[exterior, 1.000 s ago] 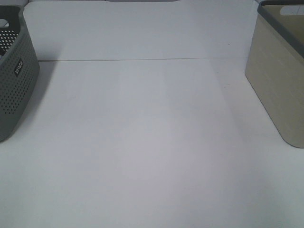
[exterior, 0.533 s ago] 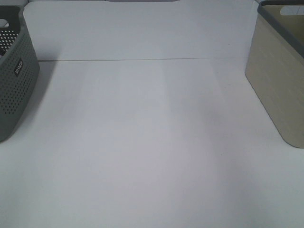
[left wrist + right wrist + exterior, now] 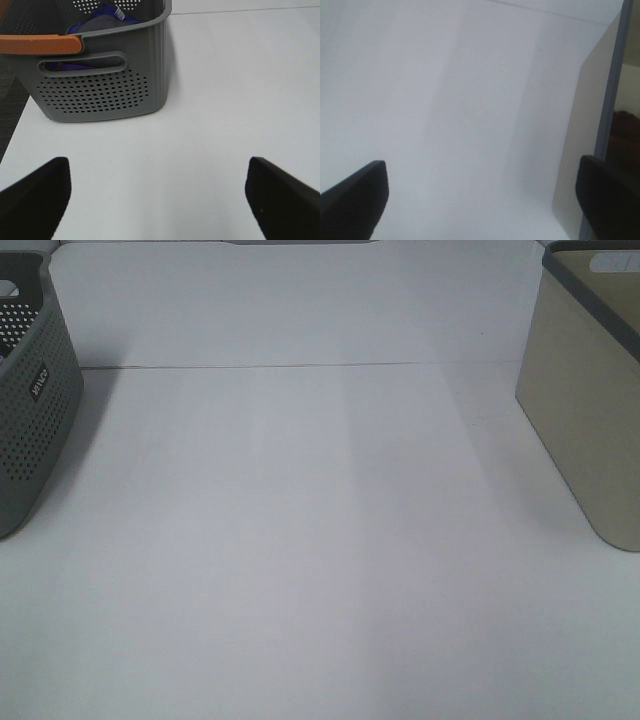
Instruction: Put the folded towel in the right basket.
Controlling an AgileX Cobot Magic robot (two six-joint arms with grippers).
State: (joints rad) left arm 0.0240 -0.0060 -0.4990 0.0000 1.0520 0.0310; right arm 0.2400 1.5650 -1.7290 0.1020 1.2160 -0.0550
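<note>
The right basket (image 3: 583, 410) is beige with a grey rim and stands at the table's right edge. Its wall also shows in the right wrist view (image 3: 577, 150), with a dark brown mass (image 3: 626, 137) inside it; I cannot tell whether that is the folded towel. No towel lies on the table. My right gripper (image 3: 480, 200) is open and empty over the bare table beside that basket. My left gripper (image 3: 157, 200) is open and empty in front of the grey basket. Neither gripper shows in the exterior high view.
A grey perforated basket (image 3: 30, 410) stands at the left edge. In the left wrist view this basket (image 3: 100, 90) has an orange handle (image 3: 40, 43) and purple-blue cloth (image 3: 100, 22) inside. A white wall (image 3: 300, 300) backs the white table (image 3: 300, 540).
Nothing on the table has moved. Only the pale patch at the top of the right basket looks slightly different.
</note>
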